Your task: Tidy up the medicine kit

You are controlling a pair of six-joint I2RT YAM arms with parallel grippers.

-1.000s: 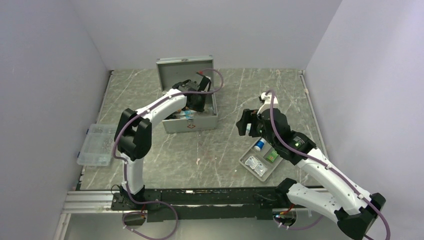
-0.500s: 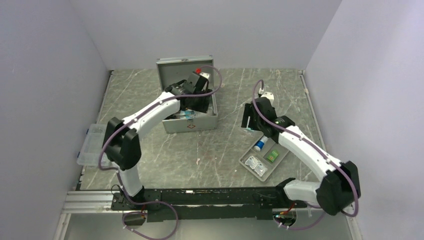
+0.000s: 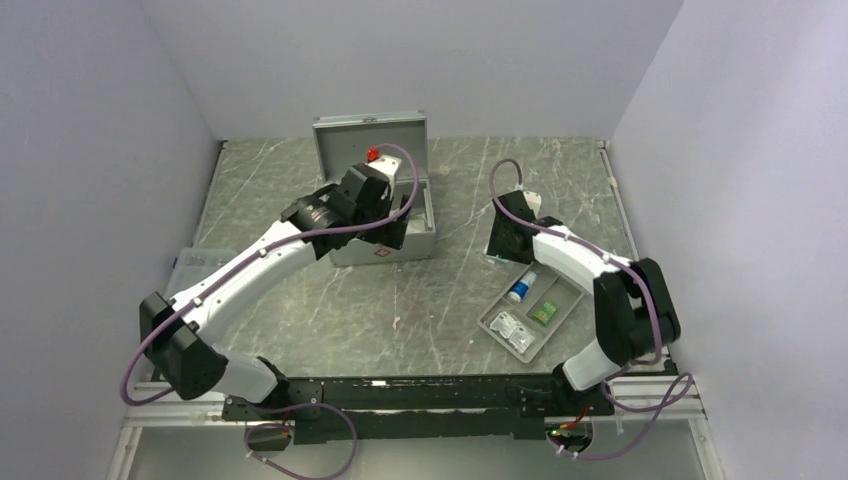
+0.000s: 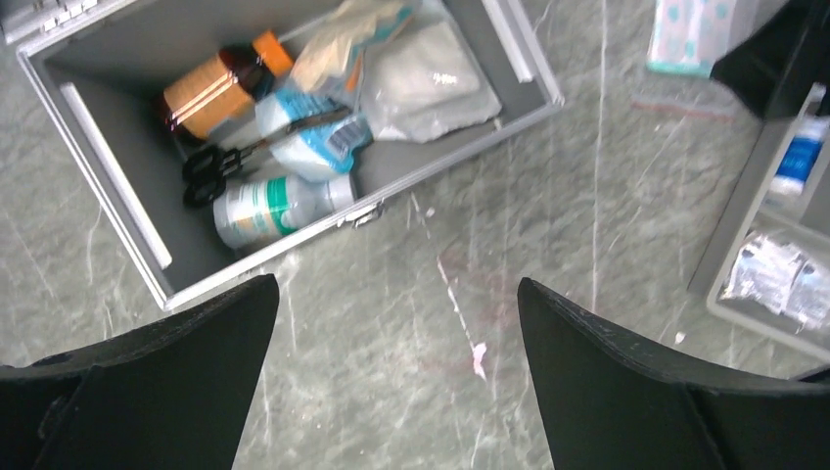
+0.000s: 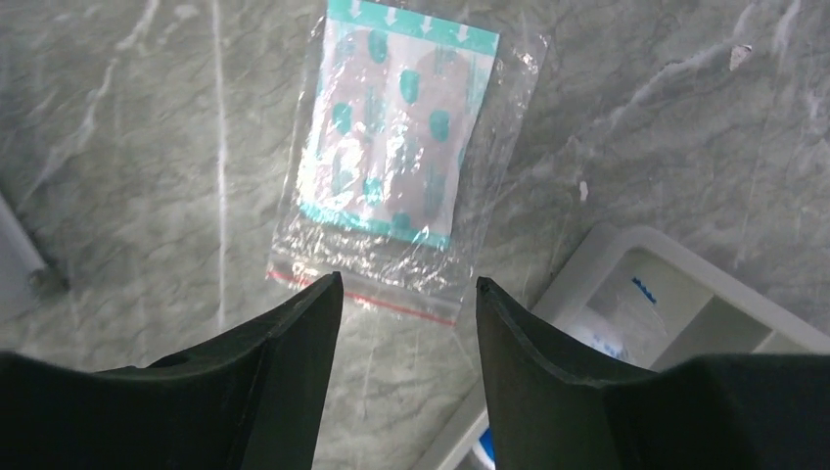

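The medicine kit [image 3: 376, 246] stands open at the back of the table, lid up. Inside it lie a brown bottle with an orange cap [image 4: 210, 88], black scissors [image 4: 208, 173], a white and green bottle [image 4: 274, 206] and several soft packets [image 4: 421, 73]. My left gripper [image 4: 396, 294] hangs wide open over the bare table just in front of the kit [image 4: 127, 211], holding nothing. My right gripper [image 5: 403, 289] is open, low over a clear zip bag of teal plasters [image 5: 401, 137]. Its fingertips [image 5: 328, 286] stand at the bag's red-lined edge.
A shallow grey divided tray [image 3: 484, 322] lies right of centre with a blue-banded bottle [image 3: 518, 290], a green packet [image 3: 543, 312] and clear packets. A clear plastic box [image 3: 185, 272] sits at the left edge, partly behind the left arm. The tray's corner [image 5: 626, 257] is close beside the right fingers.
My left gripper has come up out of the kit towards the front and opened wide. The right arm has swung down over the plaster bag with its jaws narrowing.
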